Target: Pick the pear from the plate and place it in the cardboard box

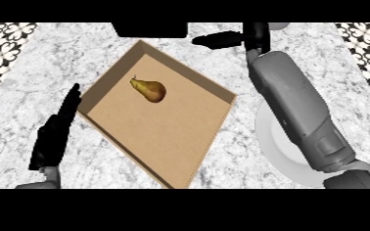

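I'm looking at a cardboard box [173, 127] showing matt brown, a counter [43, 78] looking like veined polished stone, a smooth white plate [278, 149], and a pear [150, 90] shining faintly.

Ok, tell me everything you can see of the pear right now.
The pear is golden-brown with a greener neck and a darker, reddish patch on its wide end; the skin looks smooth. It lies on its side on the floor of the cardboard box, in the far left part, with its narrow stem end pointing away and to the left. It touches only the floor, clear of the walls. Neither the left hand nor the right hand touches it.
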Controlling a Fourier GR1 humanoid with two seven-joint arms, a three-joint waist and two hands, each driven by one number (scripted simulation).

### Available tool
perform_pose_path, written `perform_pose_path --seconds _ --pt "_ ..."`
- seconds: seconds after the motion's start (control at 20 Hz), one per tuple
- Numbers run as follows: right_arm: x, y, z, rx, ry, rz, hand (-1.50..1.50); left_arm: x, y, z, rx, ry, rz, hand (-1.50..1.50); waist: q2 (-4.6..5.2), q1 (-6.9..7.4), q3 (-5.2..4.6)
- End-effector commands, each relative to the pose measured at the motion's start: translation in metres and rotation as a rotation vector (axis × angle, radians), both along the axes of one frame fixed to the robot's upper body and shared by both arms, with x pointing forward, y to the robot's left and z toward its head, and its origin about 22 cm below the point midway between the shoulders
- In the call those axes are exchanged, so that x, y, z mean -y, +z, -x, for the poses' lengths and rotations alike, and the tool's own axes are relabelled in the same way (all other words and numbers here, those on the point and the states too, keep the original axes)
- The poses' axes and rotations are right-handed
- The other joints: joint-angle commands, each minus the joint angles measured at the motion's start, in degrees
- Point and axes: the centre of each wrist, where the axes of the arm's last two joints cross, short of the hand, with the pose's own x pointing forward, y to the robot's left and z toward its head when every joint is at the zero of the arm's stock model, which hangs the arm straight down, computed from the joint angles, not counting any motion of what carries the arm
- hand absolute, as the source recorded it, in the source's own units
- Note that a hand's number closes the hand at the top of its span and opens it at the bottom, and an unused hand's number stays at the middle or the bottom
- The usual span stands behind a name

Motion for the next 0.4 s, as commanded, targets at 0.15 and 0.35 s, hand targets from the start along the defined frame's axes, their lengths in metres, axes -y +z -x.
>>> perform_pose_path --seconds 0.15,0.35 --pt "0.113 0.006 -0.014 0.036 -0.034 -0.068 -1.5 -0.004 -0.005 0.005 0.002 -0.004 -0.001 0.0 0.17 0.44 -0.01" --pt "0.166 -0.017 0.0 0.033 0.02 -0.013 -1.5 -0.021 -0.011 0.015 -0.012 0.0 0.004 0.0 0.14 0.5 0.0"
